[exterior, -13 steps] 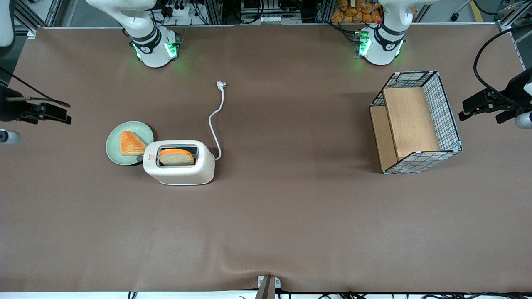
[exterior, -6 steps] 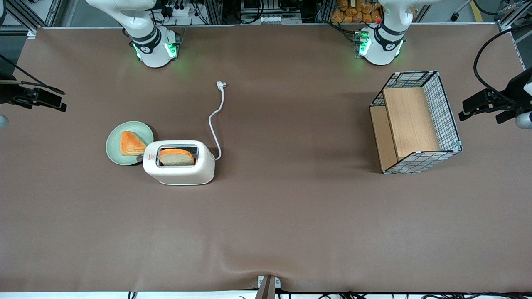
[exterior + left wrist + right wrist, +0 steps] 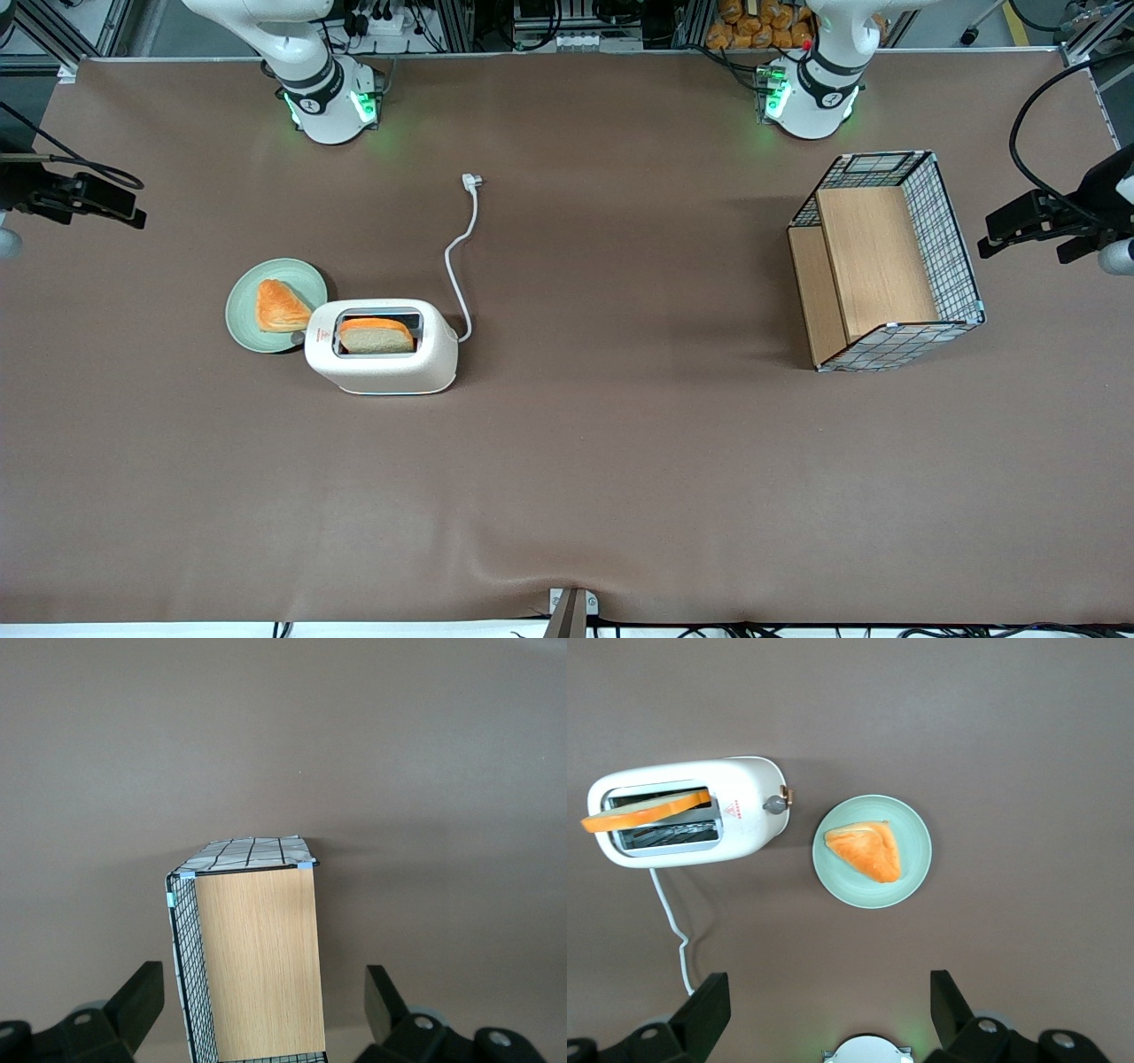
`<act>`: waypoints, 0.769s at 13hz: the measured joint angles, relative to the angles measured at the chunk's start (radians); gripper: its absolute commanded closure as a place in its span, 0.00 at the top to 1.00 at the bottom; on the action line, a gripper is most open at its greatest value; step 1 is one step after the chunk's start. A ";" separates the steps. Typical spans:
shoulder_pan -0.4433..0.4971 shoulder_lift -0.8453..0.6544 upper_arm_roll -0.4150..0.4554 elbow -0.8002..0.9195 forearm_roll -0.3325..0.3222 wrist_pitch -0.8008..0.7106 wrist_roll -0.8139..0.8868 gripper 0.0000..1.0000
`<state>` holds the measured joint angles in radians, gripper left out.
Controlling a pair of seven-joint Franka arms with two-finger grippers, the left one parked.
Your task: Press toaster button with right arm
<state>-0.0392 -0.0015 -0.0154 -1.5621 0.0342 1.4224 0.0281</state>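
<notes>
Toaster (image 3: 381, 346) sits on brown table (image 3: 620, 461); open claw (image 3: 89, 199) well apart.

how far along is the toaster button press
Hardly started. Done: a bread slice already sits in the toaster. In hand: the gripper, fingers open and holding nothing, hangs at the working arm's end of the table, well clear of the toaster. Left: reach the toaster button on the end beside the green plate and push it down; nothing touches it yet.

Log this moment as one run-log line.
stage: approach | gripper: open, high above table, clear of toaster | toaster button: untouched | bread slice: in slot
</notes>
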 measured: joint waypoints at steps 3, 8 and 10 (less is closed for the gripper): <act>0.003 -0.002 0.001 0.004 0.001 0.000 0.000 1.00; 0.003 -0.006 -0.003 0.064 0.000 -0.004 0.000 1.00; 0.003 -0.007 -0.003 0.069 0.000 -0.031 0.000 1.00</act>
<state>-0.0365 -0.0087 -0.0181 -1.4928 0.0338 1.3914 0.0280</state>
